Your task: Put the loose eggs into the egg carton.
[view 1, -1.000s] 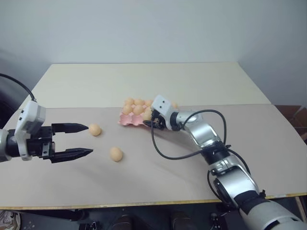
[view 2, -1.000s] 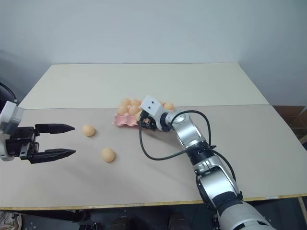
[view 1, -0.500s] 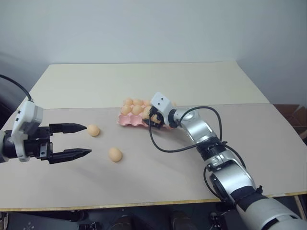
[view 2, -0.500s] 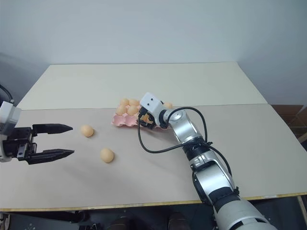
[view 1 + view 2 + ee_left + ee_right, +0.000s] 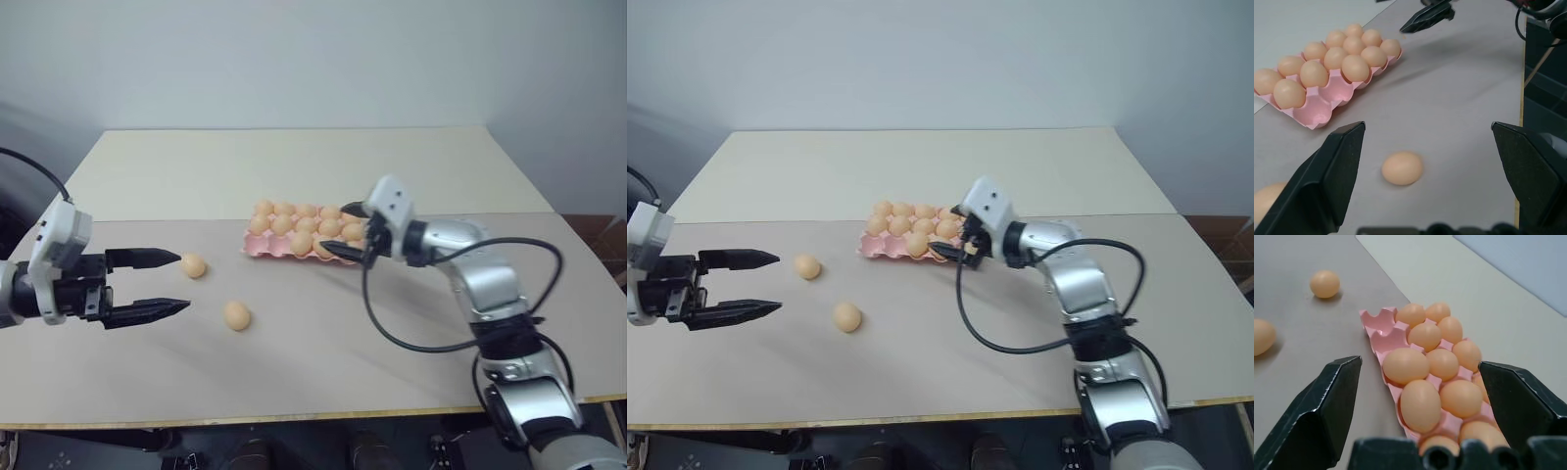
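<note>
Your left end effector (image 5: 168, 284) hangs spread beside two loose eggs (image 5: 194, 265) (image 5: 236, 314) near the desk's (image 5: 294, 362) left edge. Right end effector (image 5: 344, 231), spread and empty, hovers at the egg carton (image 5: 257, 244). Risk: a finger nudge sends an egg rolling off.

So the setup is pretty bare. There's a big table (image 5: 411, 333) with a light beige top, and it looks like it's made of two slabs pushed together, since a seam (image 5: 147, 219) runs straight across it from side to side. The far slab (image 5: 294, 162) is a slightly paler cream than the near one. The front edge (image 5: 245, 419) has a thin yellowish wood-colored strip along it. Behind the table is a plain pale grey-blue wall (image 5: 313, 59). Off the right side, past the table corner, there's something brownish (image 5: 605, 235), can't tell what. Under the front edge it's dark floor (image 5: 294, 455).
</note>
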Available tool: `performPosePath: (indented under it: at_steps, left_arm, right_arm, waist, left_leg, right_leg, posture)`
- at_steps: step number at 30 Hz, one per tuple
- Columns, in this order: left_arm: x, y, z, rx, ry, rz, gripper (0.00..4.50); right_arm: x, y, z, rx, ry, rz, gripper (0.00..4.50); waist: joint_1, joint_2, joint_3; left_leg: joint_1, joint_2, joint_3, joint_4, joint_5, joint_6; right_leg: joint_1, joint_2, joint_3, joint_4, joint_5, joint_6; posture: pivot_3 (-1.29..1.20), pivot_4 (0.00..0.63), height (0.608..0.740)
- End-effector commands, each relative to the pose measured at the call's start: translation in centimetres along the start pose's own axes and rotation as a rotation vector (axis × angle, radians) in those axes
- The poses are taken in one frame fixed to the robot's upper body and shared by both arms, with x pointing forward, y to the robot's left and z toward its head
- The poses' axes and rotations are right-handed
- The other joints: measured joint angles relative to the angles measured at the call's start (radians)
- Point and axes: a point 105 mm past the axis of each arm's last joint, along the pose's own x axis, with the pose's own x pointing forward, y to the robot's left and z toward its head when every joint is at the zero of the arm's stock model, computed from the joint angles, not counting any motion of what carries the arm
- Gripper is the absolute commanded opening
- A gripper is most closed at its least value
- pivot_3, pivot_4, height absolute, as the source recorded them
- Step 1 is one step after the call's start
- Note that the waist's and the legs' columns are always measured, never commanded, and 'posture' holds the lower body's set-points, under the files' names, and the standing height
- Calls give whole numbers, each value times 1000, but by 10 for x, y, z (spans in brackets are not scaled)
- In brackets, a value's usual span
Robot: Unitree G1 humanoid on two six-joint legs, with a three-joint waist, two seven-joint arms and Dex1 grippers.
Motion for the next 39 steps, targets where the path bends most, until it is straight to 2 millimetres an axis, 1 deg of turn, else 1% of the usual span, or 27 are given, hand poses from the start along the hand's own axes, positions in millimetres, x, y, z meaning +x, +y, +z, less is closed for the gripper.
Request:
performPosePath:
  at_steps: [1, 6, 10, 13, 17, 20, 23, 26, 30, 33, 36, 39]
  left_arm:
    - [-7, 5, 7, 41, -13, 22, 4500]
    - [-13, 11, 6, 55, -27, 58, 4500]
    - [-17, 13, 0, 43, -16, 70, 4500]
    - [-20, 13, -5, 36, 2, 69, 4500]
    - [-19, 13, -5, 34, 2, 67, 4500]
    - [-14, 15, -7, 57, 28, 74, 4500]
    - [-2, 12, -10, 82, 59, 45, 4500]
    - [15, 10, -23, 139, 139, -2, 4500]
    - [46, 7, -43, 250, 212, -80, 4500]
    - [60, 6, -55, 337, 265, -141, 4500]
    - [79, 9, -64, 385, 265, -161, 4500]
    - [91, 13, -71, 461, 292, -184, 4500]
  right_arm:
    - [-36, 4, 19, -33, -51, 38, 4443]
    - [-79, 16, 17, -46, -13, 128, 4443]
    - [-101, 23, 15, -44, 21, 197, 4443]
    - [-106, 22, 14, -43, 29, 199, 4443]
    - [-104, 21, 14, -45, 27, 195, 4443]
    - [-102, 22, 13, -47, 23, 198, 4443]
    - [-102, 23, 14, -47, 19, 196, 4443]
    - [-100, 24, 14, -50, 18, 197, 4443]
    - [-99, 28, 15, -56, 13, 212, 4443]
    - [-97, 29, 17, -59, 10, 215, 4443]
    - [-96, 29, 18, -62, 7, 216, 4443]
    - [-95, 29, 19, -64, 6, 214, 4443]
  waist:
    - [2, 0, 0]
    - [4, 0, 0]
    - [3, 0, 0]
    - [0, 0, 0]
    - [2, -1, 0]
    - [7, -1, 0]
    - [13, -1, 0]
    - [22, -1, 0]
    - [29, -1, 0]
    - [30, -1, 0]
    - [31, -1, 0]
    - [30, -1, 0]
  left_leg:
    - [0, 0, 0, 0, 0, 0]
    - [0, 0, 0, 0, 0, 0]
    - [1, 0, 0, 0, 0, 0]
    - [1, 0, 1, 0, 0, 0]
    - [1, 0, 1, 0, 0, 0]
    - [1, 0, 1, 0, 0, 0]
    - [1, 0, 1, 0, 0, 0]
    - [1, 0, 1, 1, 0, 0]
    - [1, 0, 1, 1, 0, 0]
    - [0, 0, 1, 2, 0, 0]
    - [0, -1, 1, 2, 0, 0]
    - [0, -1, 1, 3, 0, 0]
  right_leg:
    - [0, 0, 0, -1, 0, 0]
    - [1, 0, 0, -1, 0, 0]
    - [1, 0, 0, -1, 0, 0]
    - [1, 0, 1, -1, 0, 0]
    - [1, 0, 1, 0, 0, 0]
    - [1, 0, 1, -1, 0, 0]
    - [1, 0, 1, -1, 0, 0]
    - [1, 0, 1, -1, 0, 0]
    - [1, 0, 1, -1, 0, 0]
    - [2, 0, 1, -1, 0, 0]
    - [2, 0, 1, -1, 0, 0]
    - [2, 0, 1, 0, 0, 0]
  posture:
    - [0, 150, 740]
    - [0, 150, 740]
    - [0, 150, 740]
    - [0, 150, 740]
    - [0, 150, 740]
    - [0, 150, 740]
    - [0, 150, 740]
    - [0, 150, 740]
    - [0, 150, 740]
    - [0, 150, 740]
    - [0, 150, 740]
    - [0, 150, 740]
